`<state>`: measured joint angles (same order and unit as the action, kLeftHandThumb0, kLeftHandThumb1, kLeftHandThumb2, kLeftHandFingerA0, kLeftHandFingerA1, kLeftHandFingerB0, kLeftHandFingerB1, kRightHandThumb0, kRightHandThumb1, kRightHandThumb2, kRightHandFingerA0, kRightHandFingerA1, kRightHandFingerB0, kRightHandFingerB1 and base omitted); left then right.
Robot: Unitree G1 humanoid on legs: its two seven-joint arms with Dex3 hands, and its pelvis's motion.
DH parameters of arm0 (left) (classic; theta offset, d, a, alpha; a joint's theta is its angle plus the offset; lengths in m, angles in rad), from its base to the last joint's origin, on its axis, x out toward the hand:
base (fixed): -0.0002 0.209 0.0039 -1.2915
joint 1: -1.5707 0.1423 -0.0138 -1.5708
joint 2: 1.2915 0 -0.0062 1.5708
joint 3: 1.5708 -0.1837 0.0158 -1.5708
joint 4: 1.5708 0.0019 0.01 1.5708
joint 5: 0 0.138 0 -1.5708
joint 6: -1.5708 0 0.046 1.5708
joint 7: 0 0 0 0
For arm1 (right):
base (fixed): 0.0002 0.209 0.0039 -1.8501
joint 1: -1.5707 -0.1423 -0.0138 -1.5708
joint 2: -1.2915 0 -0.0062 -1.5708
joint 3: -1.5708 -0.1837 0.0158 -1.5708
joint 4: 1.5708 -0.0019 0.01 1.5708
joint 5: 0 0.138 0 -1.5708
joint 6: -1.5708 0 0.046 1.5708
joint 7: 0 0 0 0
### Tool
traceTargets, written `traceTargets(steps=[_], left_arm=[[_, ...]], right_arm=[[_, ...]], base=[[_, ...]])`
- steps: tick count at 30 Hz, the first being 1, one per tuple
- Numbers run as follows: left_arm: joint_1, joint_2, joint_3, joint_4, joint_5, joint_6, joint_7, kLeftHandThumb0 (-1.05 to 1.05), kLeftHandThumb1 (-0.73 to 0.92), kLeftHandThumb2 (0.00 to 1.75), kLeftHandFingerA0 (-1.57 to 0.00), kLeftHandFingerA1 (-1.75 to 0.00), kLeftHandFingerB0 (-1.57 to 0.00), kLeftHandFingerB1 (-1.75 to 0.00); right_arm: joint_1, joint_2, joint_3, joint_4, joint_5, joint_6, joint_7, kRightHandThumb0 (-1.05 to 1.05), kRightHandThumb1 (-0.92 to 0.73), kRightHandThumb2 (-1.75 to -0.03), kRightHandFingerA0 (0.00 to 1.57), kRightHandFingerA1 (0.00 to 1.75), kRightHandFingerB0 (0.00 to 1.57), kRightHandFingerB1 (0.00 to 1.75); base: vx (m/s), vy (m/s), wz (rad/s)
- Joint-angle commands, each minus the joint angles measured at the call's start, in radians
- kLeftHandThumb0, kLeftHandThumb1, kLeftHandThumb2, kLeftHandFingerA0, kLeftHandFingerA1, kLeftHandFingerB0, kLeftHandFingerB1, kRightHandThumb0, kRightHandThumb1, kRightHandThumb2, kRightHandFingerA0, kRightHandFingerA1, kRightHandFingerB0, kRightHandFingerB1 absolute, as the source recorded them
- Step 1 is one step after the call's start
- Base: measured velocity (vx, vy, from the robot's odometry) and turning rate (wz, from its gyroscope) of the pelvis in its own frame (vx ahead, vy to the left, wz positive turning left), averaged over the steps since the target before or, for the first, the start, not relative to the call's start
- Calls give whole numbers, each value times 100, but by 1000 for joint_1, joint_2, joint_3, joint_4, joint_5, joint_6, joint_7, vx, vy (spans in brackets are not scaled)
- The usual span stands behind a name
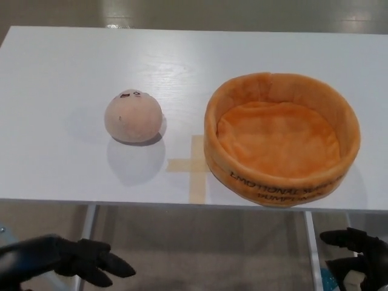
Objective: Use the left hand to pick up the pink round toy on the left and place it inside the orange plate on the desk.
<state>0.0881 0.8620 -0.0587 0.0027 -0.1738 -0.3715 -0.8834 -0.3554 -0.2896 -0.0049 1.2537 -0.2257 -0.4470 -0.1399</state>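
Observation:
The pink round toy [133,116] rests on the white desk [60,91], left of centre, with a small face on its top. To its right stands the orange plush plate [282,137], a deep round bowl with nothing in it. My left hand [66,259] hangs below the desk's front edge at the bottom left, fingers spread and holding nothing. My right hand [357,254] shows at the bottom right corner, also below the desk, fingers apart and holding nothing.
A cross of tan tape [193,165] lies on the desk between toy and plate. Under the front edge show the desk's metal legs [311,248] and the floor.

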Motion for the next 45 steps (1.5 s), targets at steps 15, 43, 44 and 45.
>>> traceTargets(steps=[15,43,44,45], left_arm=[[-223,-46,216,-362,-390,196,57,-37,63,58,-32,-35,-35,-35],[-874,-305,-146,603,481,49,617,-20,41,89,0,-50,0,-45],[-887,-304,-157,622,490,51,626,-20,41,89,0,-50,0,-45],[-904,-304,-175,647,506,58,639,-28,29,67,0,-21,-8,-38]], right_arm=[[10,-8,-14,12,18,-3,2,-13,-65,-58,67,60,64,50],[49,-8,-3,7,6,-29,-8,-9,-65,-58,68,63,63,51],[46,-8,-2,7,6,-26,-9,-9,-65,-58,68,63,63,51],[44,-10,1,8,0,-24,-13,-9,-65,-59,70,62,63,50]], base=[[0,0,0],[0,0,0],[0,0,0],[0,0,0]])
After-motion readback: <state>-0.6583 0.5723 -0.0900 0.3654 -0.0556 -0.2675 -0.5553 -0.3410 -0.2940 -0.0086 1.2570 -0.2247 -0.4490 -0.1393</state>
